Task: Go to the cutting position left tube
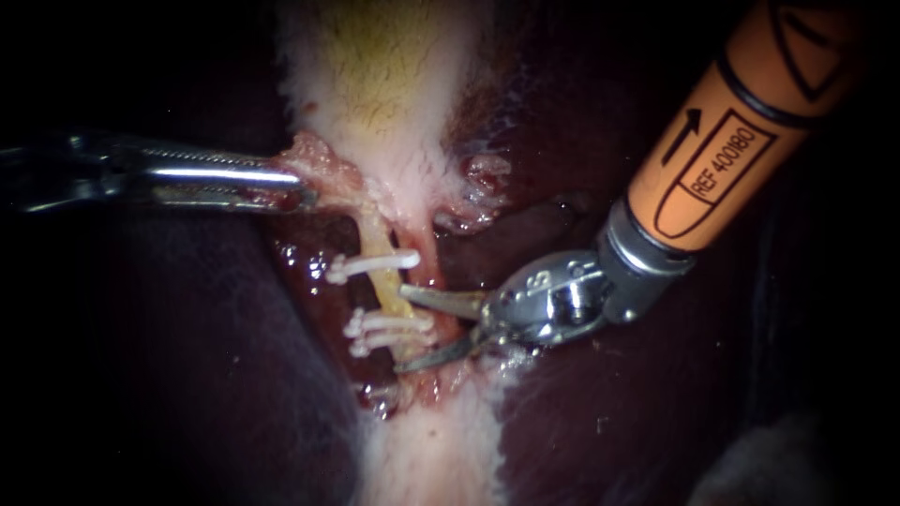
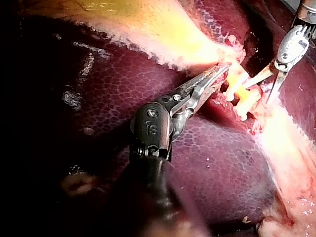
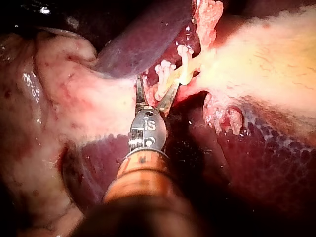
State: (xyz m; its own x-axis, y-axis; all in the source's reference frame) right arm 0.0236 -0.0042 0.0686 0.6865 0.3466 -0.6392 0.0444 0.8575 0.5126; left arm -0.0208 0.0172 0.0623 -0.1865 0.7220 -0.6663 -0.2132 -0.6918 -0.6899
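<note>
- Tube, thin and yellow: the left tube (image 1: pixel 382 281) runs down the centre of the frame below the pale gallbladder (image 1: pixel 375 75). An upper clip (image 1: pixel 370 266) crosses it, with paired lower clips (image 1: pixel 389 330) beneath.
- It looks soft, slippery and easily torn. The bare stretch between the upper clip and the pair seems the place to close on.
- Right tool (image 1: pixel 403 328) slants in from the upper right, blades parted around the lower clips, gripping nothing.
- Left tool (image 1: pixel 305 187) lies level from the left edge, clenched on the gallbladder's ragged lower end.
</note>
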